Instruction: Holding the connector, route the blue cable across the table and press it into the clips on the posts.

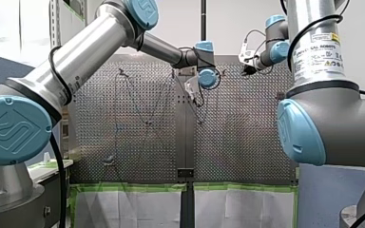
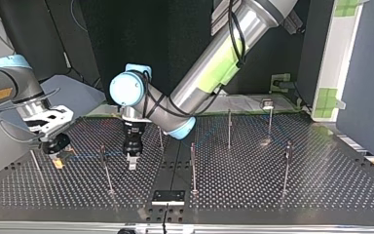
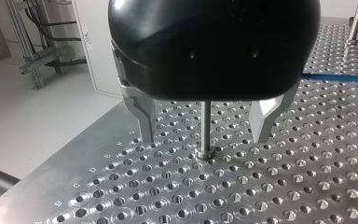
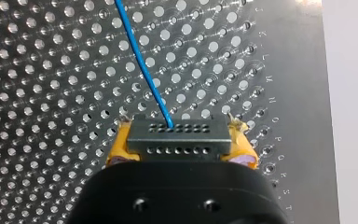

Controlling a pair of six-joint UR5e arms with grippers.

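Our right gripper [image 4: 181, 150] is closed on the connector [image 4: 176, 135], a dark block clamped from both sides by the yellow pads [image 4: 117, 148]. Only the right wrist view shows this hold. In the top view the same gripper is a small shape low over the table at that view's left, and the connector is too small to make out. The blue cable [image 4: 142, 65] leaves the connector's upper row of holes and runs ahead of the gripper over the perforated table [image 4: 42, 93].

Our left gripper [image 3: 204, 138] stands wide open, its metal fingers [image 3: 145, 116] on either side of a thin post [image 3: 205, 122] and clear of it. The left wrist view alone shows that gap. Beyond the fingers, a stretch of the cable crosses the table.

The top view adds the surroundings: more upright posts [image 2: 193, 168] spread across the table, one of them between the two grippers, and a black plate [image 2: 168, 197] at the near edge. There the cable seems to run from the right gripper toward the left one, though it is faint.
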